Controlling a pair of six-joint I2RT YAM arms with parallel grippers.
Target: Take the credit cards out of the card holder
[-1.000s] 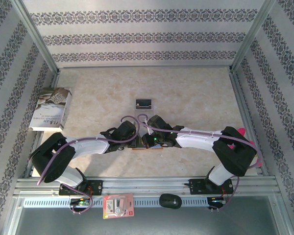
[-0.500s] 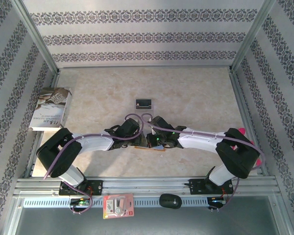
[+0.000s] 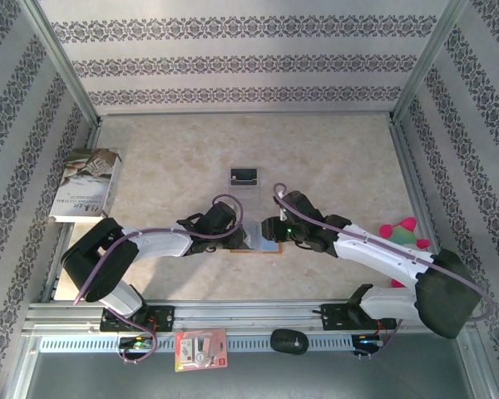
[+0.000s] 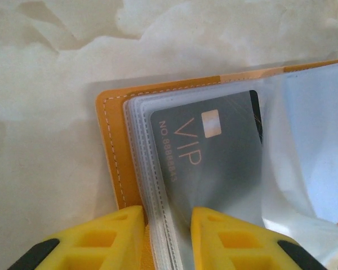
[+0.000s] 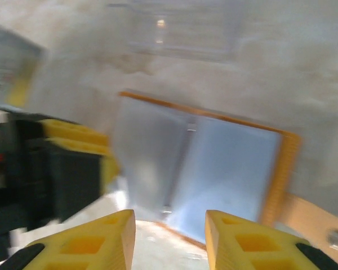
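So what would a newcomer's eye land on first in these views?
The open orange card holder at the near middle of the table, flanked by the left gripper and right gripper. In the left wrist view, a grey VIP card shows through a clear sleeve, the stack of sleeves between yellow fingers. A pink and green toy lies by the right arm.

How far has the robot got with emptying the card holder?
Done: the card holder lies open; a black card stands apart. In hand: left pincer straddles its sleeves; right pincer hovers open. Left: the grey VIP card sits sleeved.
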